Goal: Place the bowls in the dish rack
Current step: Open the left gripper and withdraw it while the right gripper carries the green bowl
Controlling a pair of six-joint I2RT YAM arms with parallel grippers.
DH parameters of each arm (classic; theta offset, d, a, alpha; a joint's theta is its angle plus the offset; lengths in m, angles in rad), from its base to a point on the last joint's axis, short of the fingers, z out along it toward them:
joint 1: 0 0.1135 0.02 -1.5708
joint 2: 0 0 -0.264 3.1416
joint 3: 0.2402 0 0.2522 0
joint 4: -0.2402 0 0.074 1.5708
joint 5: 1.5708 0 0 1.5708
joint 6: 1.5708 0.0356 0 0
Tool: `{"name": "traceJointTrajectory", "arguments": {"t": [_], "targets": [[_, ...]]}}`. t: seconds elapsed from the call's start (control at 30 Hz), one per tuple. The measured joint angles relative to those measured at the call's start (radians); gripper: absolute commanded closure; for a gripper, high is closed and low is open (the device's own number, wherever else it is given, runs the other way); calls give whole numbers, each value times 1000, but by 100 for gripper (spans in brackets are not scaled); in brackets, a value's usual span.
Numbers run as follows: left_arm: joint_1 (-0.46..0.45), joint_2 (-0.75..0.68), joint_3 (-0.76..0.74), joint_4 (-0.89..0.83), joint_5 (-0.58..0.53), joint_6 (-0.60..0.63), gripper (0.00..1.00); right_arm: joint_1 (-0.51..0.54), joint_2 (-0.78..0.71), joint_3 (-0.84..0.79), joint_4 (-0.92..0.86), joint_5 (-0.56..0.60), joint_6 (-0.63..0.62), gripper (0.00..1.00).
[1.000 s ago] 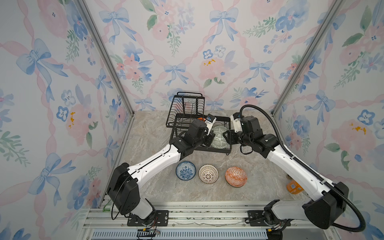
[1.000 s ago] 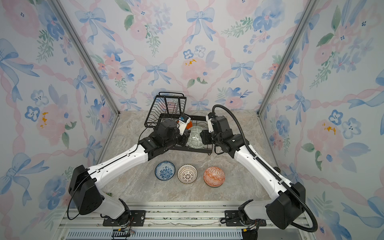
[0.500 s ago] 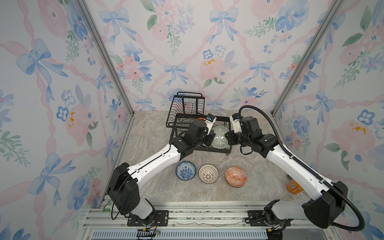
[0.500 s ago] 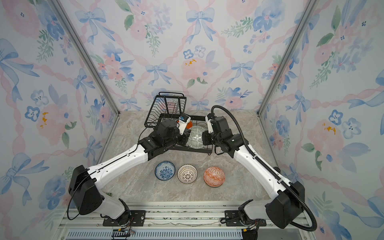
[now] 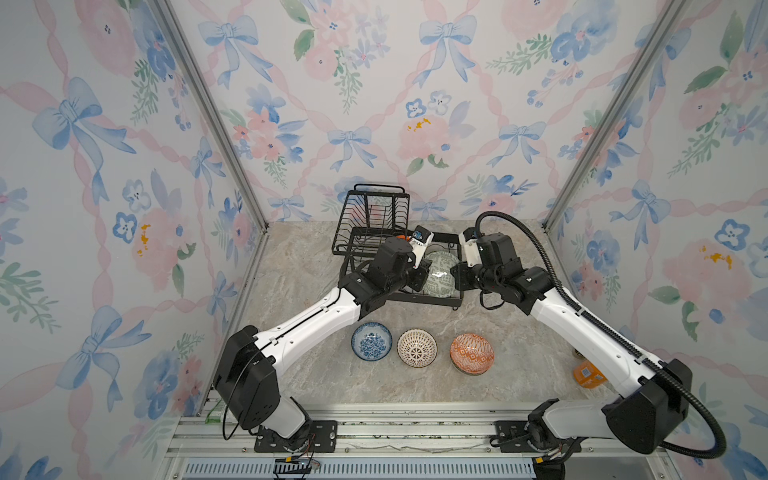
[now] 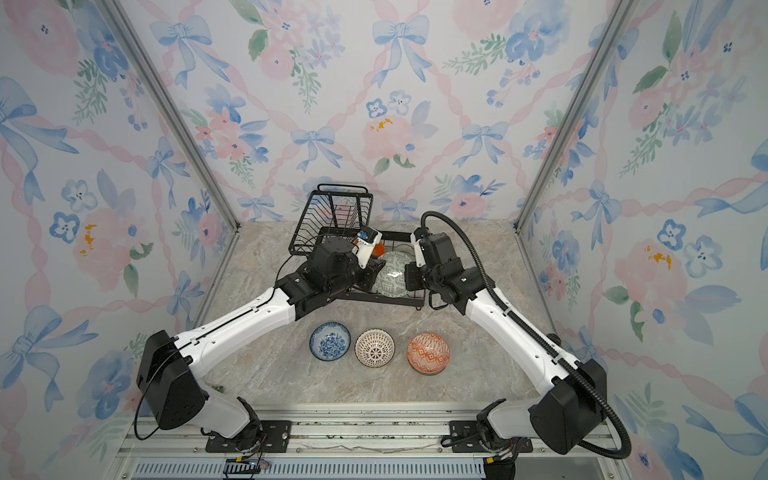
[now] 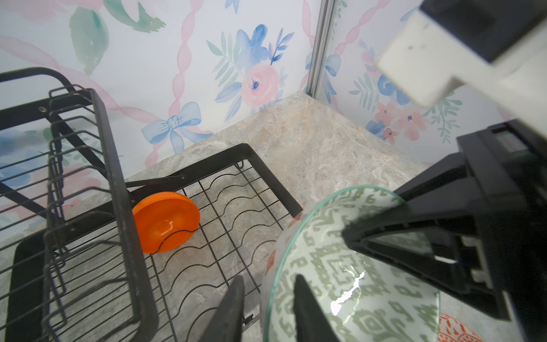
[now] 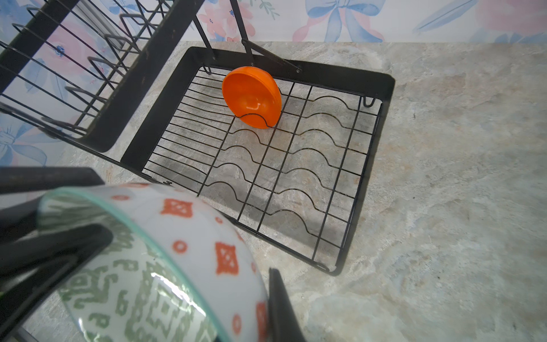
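Floral-papered walls [image 5: 374,83] enclose a marble-look tabletop [image 5: 519,374]; the black wire dish rack [image 5: 376,189] sits at its back centre.

Note first the plain orange bowl [image 8: 251,97]. It stands on edge at the back of the rack's lower tray [image 8: 388,94], its rim caught in one of the wavy slot wires, which is what keeps it upright.

Above the near part of that tray you see the grey-green patterned bowl [image 5: 439,274], held clear of the wires between the two arms. It is tilted steeply, its hollow showing in both top views, presumably so that it can go down into a slot like the orange one.

The right gripper [image 5: 456,277] is clamped on the rim, one finger inside the hollow and one on the orange-dotted outer wall. The left gripper [image 7: 268,279] straddles the opposite rim with its fingers parted, and the outer finger [image 7: 233,299] shows a gap to the wall. You may judge that the weight rests with the right arm.

Three more lie in a row near the table's front, set apart from one another and within reach of either arm: the blue-white floral bowl [image 5: 371,341], the white bowl with brown lattice [image 5: 417,348] and the orange-white patterned bowl [image 5: 471,354].

Your next concern is drawing the right fingers clear, once the left ones hold, without tipping the held bowl.
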Motion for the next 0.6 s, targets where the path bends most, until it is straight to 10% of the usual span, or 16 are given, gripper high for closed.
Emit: {"name": "traceJointTrajectory", "arguments": {"t": [0.17,0.6], "targets": [[45,0,2,-26,59,10,2,-36,1,2,2,-19,-69,100],[103,-134,-56,-83,159,8,2,-171,222,128,192,16,-338,100]]}}
